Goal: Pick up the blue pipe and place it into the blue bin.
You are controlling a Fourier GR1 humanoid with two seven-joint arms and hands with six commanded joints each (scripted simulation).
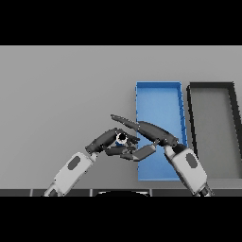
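Curling around something small, the left robot hand (112, 142) sits just beside the blue bin's (159, 88) near-left edge, fingers clenched on what looks like the blue pipe (121, 137). Only a pale round end with a dark centre and a hint of blue shows between the fingers, so its shape is mostly hidden. The right robot hand (151, 132) stretches out flat and released across the bin's lower left, fingers pointing left, seemingly reaching in to take the load from the left hand. A dark bin (234, 118) waits further right on the table (66, 94).
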